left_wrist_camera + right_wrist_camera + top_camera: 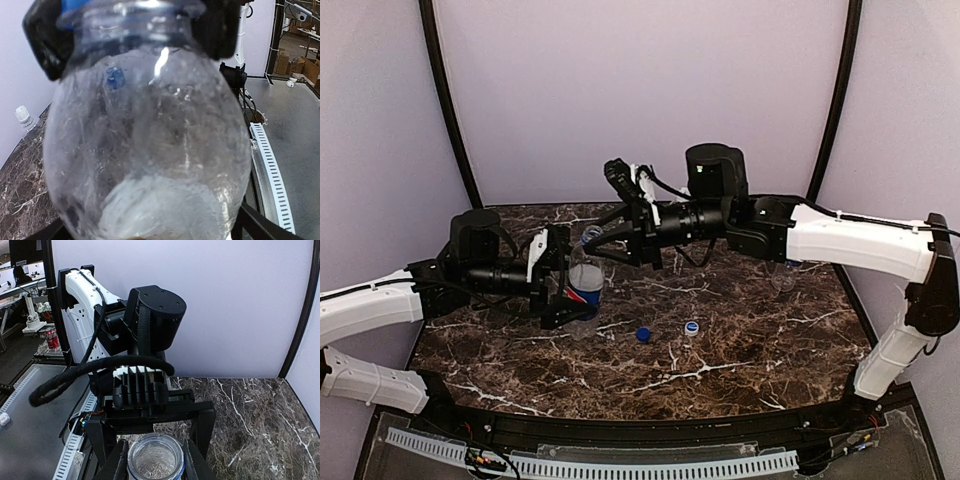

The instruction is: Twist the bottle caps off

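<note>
Left of centre in the top view, the left hand (568,292) is clamped on the body of the Pepsi bottle (586,290), holding it upright. The right hand (595,240) reaches in from the right, its fingers (194,460) pressed against either side of the bottle's neck, whose mouth is open. Lower centre, the dark blue cap (643,334) and the pale blue-and-white cap (692,327) lie near each other on the tabletop (750,345). At the left edge of the left wrist view, a white cap (21,113) sits on another bottle.

bottle (582,268) | label (586,290): Pepsi logo, probably | lettering too blurred to read
</note>
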Available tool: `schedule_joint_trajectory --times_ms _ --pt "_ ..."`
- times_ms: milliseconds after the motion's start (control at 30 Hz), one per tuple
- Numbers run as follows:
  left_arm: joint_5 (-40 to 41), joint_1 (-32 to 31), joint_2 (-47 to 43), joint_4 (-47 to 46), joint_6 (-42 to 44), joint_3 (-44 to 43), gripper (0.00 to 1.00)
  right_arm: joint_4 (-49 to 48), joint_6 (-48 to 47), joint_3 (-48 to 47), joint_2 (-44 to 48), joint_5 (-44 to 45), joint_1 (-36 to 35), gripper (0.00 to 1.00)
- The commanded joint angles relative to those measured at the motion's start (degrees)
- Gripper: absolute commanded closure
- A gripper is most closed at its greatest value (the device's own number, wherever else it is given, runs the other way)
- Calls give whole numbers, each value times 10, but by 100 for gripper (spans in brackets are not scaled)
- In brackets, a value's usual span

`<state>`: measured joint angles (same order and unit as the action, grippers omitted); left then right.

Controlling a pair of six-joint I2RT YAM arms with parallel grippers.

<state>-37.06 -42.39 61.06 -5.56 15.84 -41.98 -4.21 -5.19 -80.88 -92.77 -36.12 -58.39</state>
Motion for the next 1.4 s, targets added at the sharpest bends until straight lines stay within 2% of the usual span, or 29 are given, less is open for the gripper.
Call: schedule_joint_trajectory --times_ms 0,133,267,367,633,867,1033,1367 --pt "60 -4 -13 -11 12 4 1 57 10 -9 26 67 22 100" --pt "125 -3 -24 -25 24 13 1 124 15 12 67 184 52 100" --pt "162 -3 -27 -42 34 21 1 157 37 60 110 383 110 100" --pt "152 -3 -27 -46 35 26 1 152 58 107 135 429 184 100" --pt "149 -3 -32 -37 35 27 1 84 42 122 98 415 351 100" --pt "147 -3 -31 -31 40 23 1 17 52 98 23 336 450 100" --pt "145 -3 -29 -30 44 23 1 -2 52 68 -26 286 483 100" --pt "147 -3 -30 -34 49 26 1 4 24 42 -76 299 492 100"
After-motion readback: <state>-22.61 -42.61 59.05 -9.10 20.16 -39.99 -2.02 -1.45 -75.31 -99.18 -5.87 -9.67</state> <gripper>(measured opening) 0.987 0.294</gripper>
